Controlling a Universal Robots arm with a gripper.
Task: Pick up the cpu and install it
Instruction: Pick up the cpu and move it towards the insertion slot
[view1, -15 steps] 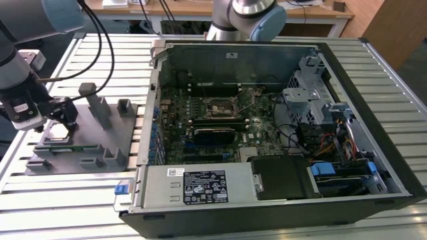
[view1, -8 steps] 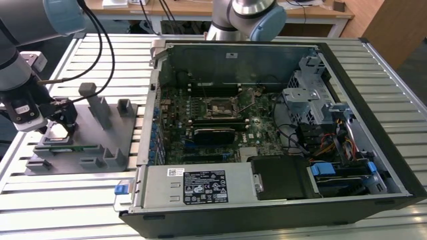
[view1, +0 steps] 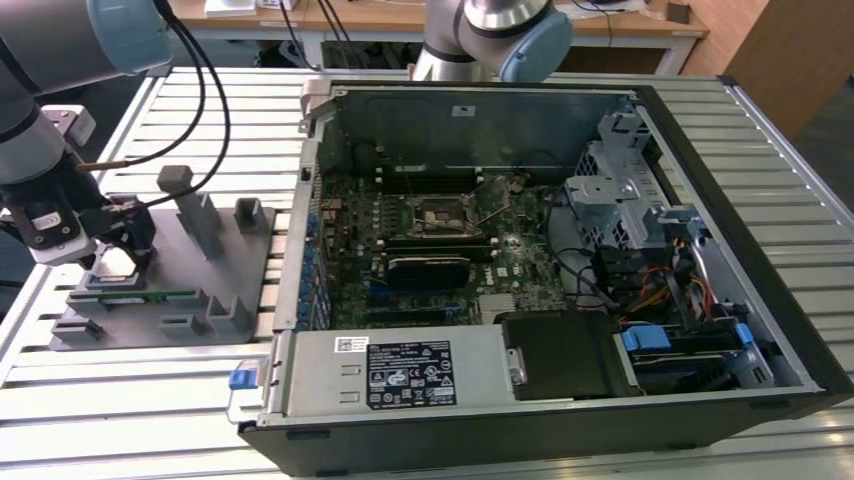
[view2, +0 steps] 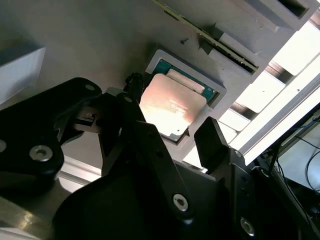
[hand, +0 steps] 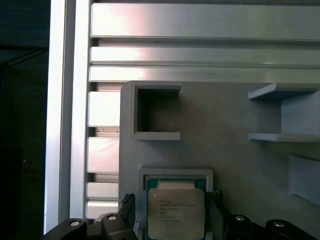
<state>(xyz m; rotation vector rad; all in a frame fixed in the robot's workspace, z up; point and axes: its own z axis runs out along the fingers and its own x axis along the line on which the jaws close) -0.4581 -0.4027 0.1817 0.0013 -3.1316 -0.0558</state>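
The cpu (view1: 116, 265) is a small silvery square chip lying in a raised nest on the grey tray (view1: 174, 250), at the exterior view's left. Both wrist views show it from close by, the cpu (hand: 175, 212) with a green edge showing inside the nest's rim, the cpu (view2: 169, 107) catching warm light. My gripper (view1: 120, 255) hangs low over it, open. Its black fingers (view2: 210, 142) stand on either side of the chip, with small gaps to it in the first wrist view, where the gripper (hand: 171, 202) straddles the nest.
An open computer case (view1: 561, 250) lies to the exterior view's right of the tray, its dark metal-framed socket (view1: 441, 213) on the motherboard. A thin green memory strip (view1: 134, 296) and grey posts (view1: 194, 215) stand on the tray. The slatted metal table (view1: 120, 410) runs underneath.
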